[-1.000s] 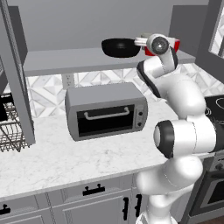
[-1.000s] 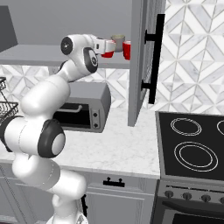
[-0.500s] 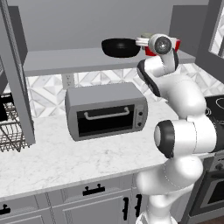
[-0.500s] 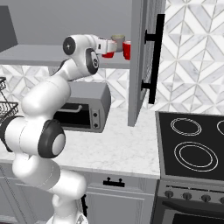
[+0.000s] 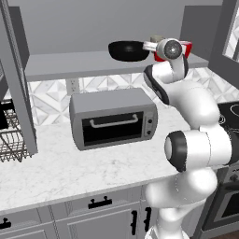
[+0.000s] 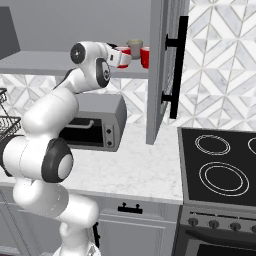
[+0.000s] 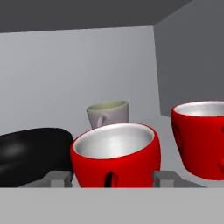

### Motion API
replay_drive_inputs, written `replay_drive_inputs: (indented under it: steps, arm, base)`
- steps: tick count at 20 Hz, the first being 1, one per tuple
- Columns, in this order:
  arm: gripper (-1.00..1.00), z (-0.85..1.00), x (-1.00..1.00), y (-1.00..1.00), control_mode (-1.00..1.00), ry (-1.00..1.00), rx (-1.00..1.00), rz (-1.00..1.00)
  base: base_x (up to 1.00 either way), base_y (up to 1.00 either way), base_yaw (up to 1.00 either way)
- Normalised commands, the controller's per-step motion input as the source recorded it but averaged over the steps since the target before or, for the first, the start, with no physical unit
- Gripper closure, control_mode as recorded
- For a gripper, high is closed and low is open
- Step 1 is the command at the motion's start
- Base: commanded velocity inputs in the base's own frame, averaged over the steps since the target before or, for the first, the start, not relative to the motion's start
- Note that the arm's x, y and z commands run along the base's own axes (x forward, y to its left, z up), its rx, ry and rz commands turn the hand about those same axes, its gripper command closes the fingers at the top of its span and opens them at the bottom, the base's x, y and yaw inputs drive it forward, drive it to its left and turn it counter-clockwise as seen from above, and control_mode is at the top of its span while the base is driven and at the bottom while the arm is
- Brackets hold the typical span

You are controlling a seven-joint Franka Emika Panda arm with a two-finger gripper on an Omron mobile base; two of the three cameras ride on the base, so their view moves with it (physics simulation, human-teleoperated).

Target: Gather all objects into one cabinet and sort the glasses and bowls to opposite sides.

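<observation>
grey shelf (image 5: 84, 63) holds bowl (image 5: 127, 50) and cups; jaws apart (flanking near red cup (image 7: 116, 155)).

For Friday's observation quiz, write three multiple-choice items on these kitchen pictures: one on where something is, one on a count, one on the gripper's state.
1. Where is the black bowl?
A. on the cabinet shelf
B. in the dish rack
C. on the stove

2. How many red cups are on the shelf?
A. one
B. two
C. three

3. How do the gripper's jaws stand?
A. clamped on the grey-beige cup
B. shut on nothing
C. apart, either side of a red cup

Key:
1 A, the bowl sits on the shelf above the toaster oven.
2 B, the hand view shows a near red cup and a right red cup.
3 C, a fingertip shows at each side of the near cup, clear of its wall.
</observation>
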Motion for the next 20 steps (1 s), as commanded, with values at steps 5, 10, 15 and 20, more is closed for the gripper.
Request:
replay_drive_inputs:
  steps: [5,10,15,20]
  arm:
    - [-1.00,0.07,0.00,0.00,-1.00,0.00,0.10,0.00]
    - [-1.00,0.39,-0.04,0.00,-1.00,-0.05,0.03,0.01]
    - [-1.00,0.17,-0.52,0.00,-1.00,-0.06,0.00,0.06]
    - [-1.00,0.01,-1.00,0.00,-1.00,-0.04,0.00,0.13]
  base:
    - [0.00,0.00,0.00]
    - [0.00,0.00,0.00]
    - [0.00,0.00,0.00]
    - [0.00,0.00,0.00]
